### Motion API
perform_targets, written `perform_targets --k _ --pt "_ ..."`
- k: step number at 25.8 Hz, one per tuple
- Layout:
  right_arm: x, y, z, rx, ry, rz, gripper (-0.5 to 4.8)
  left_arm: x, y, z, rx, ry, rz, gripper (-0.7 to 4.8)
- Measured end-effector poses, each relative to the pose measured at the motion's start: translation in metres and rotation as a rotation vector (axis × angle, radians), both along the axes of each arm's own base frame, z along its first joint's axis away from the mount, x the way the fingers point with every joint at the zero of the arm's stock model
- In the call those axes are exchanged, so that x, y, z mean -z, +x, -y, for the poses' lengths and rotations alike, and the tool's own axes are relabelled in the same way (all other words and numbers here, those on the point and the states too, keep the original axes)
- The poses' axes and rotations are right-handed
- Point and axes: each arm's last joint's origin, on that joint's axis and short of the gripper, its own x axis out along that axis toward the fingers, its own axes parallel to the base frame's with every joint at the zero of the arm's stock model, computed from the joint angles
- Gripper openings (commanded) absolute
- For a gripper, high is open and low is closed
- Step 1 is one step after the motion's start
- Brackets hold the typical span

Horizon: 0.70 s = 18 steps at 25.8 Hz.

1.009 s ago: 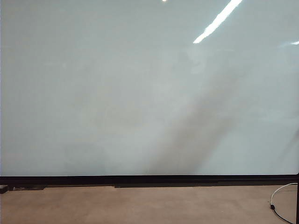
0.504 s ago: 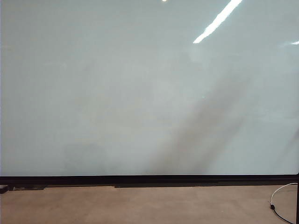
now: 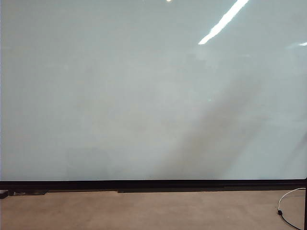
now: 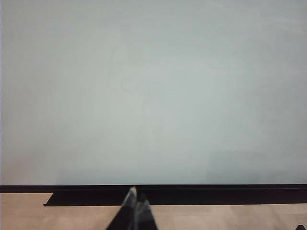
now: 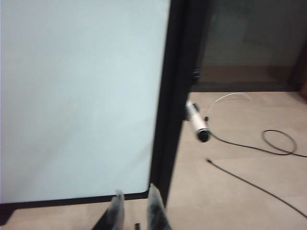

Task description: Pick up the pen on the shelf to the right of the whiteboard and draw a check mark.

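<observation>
The whiteboard (image 3: 144, 96) fills the exterior view, with a black frame along its lower edge; no check mark shows on it. Neither gripper appears there. In the right wrist view the pen (image 5: 195, 122), white with a dark tip, sticks out beside the whiteboard's (image 5: 81, 96) black right frame edge. My right gripper (image 5: 135, 192) is open and empty, low near the board's lower right corner and well short of the pen. In the left wrist view my left gripper (image 4: 137, 197) is shut and empty, pointing at the whiteboard's (image 4: 153, 91) bottom frame.
A brown floor (image 3: 144, 211) runs below the board. A white cable (image 3: 288, 196) lies at its right end. Right of the frame edge, a white cable (image 5: 232, 96) and black cables (image 5: 278, 141) trail over the floor.
The grey shadow band on the whiteboard has drifted to the right in the exterior view. Nothing else there has moved.
</observation>
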Motion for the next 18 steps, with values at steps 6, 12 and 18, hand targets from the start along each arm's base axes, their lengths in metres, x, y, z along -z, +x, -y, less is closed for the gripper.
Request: perform_targets --k 6,12,18 --pt "-0.002 -0.003 0.015 0.013 -0.010 0.014 0.86 0.000 0.000 0.000 0.000 0.000 0.000 -0.04" --pt "-0.008 -0.005 0.029 0.018 -0.031 0.081 1.40 0.000 0.000 0.000 0.000 0.000 0.000 -0.04" --pt "-0.005 0.007 0.038 -0.078 -0.043 0.104 1.40 0.000 0.000 0.000 0.000 0.000 0.000 -0.04"
